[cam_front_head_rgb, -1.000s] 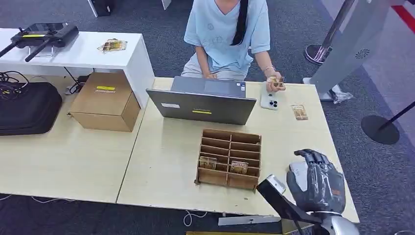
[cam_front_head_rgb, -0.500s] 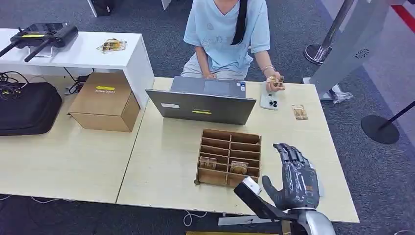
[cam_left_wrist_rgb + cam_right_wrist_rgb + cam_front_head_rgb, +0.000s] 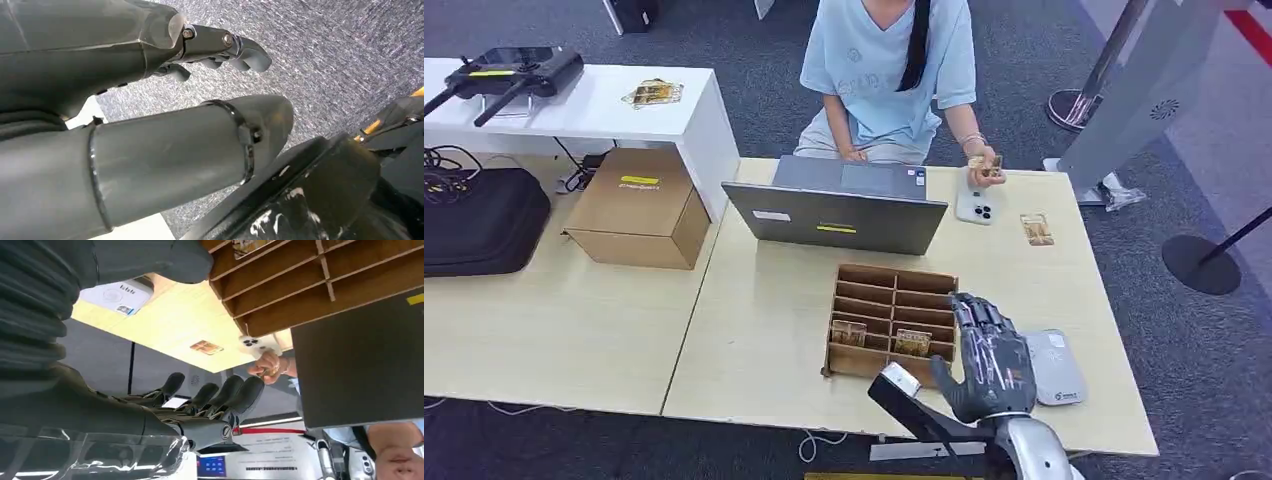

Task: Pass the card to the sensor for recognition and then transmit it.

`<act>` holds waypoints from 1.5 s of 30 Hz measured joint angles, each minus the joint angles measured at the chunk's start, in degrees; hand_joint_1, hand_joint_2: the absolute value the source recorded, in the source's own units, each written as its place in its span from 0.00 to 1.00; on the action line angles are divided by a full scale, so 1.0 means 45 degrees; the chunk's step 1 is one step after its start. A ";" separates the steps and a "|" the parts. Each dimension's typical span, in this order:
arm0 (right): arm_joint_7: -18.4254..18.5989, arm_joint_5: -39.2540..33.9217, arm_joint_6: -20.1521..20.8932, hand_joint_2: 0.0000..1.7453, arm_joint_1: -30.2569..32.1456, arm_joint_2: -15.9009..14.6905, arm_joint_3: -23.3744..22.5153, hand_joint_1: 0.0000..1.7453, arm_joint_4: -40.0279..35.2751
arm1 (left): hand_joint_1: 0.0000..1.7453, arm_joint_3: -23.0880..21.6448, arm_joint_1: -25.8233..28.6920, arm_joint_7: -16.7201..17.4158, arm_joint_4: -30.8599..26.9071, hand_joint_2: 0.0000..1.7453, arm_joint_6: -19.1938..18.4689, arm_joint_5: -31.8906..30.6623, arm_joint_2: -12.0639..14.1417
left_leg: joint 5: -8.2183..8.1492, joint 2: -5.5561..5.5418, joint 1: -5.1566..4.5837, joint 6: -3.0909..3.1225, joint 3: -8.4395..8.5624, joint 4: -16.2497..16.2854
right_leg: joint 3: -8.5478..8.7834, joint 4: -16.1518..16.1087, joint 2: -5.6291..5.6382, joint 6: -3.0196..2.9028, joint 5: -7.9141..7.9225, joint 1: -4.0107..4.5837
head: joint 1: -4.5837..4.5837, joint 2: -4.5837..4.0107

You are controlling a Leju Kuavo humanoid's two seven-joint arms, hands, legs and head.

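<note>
The right hand (image 3: 990, 358), fingers apart and empty, hovers by the slotted brown wooden tray (image 3: 890, 322) near the worktop's front edge. Its small printed cards (image 3: 912, 341) look thin, stiff, light; pinching the top edge seems best.

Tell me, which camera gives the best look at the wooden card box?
The head view: the whole wooden box shows from above, with cards in two compartments, beside the right hand. The right wrist view catches a few of its compartments close up. The left wrist view faces carpet.
</note>
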 joint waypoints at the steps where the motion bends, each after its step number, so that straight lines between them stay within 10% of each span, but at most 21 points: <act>1: -0.0015 0.0000 0.0000 1.00 -0.0059 0.0024 0.0054 0.38 0.0084 | 0.00 0.0000 -0.0025 0.0000 0.0000 0.00 -0.0020 -0.0005 0.0000 | 0.0000 0.0000 0.0000 0.0000 0.0000 0.0000 | 0.0000 0.0001 0.0000 0.0000 0.0000 0.0000 | 0.0000 0.0000; 21: -0.0184 -0.0282 -0.0005 1.00 -0.1360 0.0379 0.1011 0.55 0.2035 | 0.00 -0.0015 -0.0281 0.0233 -0.0048 0.00 -0.0199 0.0009 -0.0005 | 0.0004 -0.0002 0.0000 -0.0001 0.0002 0.0000 | 0.0002 0.0003 -0.0002 -0.0001 0.0001 0.0000 | 0.0000 0.0000; 27: -0.0010 -0.0500 -0.0039 1.00 -0.1695 0.0544 0.1035 0.30 0.2819 | 0.00 -0.0019 -0.0341 0.0291 -0.0048 0.00 -0.0311 0.0014 -0.0005 | 0.0006 0.0000 0.0000 -0.0002 0.0003 0.0000 | 0.0002 0.0004 0.0000 -0.0001 0.0001 0.0000 | 0.0000 0.0000; 31: 0.0049 -0.0515 -0.0044 1.00 -0.1813 0.0612 0.1045 0.45 0.3245 | 0.00 -0.0019 -0.0363 0.0398 -0.0048 0.00 -0.0399 0.0014 -0.0005 | 0.0006 -0.0001 0.0000 -0.0002 0.0002 0.0000 | 0.0002 0.0004 0.0000 -0.0001 0.0001 -0.0001 | 0.0000 0.0000; 45: 0.0355 -0.0699 -0.0121 1.00 -0.2066 0.0855 0.1059 0.51 0.4454 | 0.00 -0.0034 -0.0524 0.0524 -0.0082 0.00 -0.0403 -0.0087 -0.0005 | 0.0006 -0.0002 0.0000 -0.0002 0.0003 0.0000 | 0.0002 0.0004 -0.0001 -0.0001 0.0001 0.0000 | 0.0000 0.0000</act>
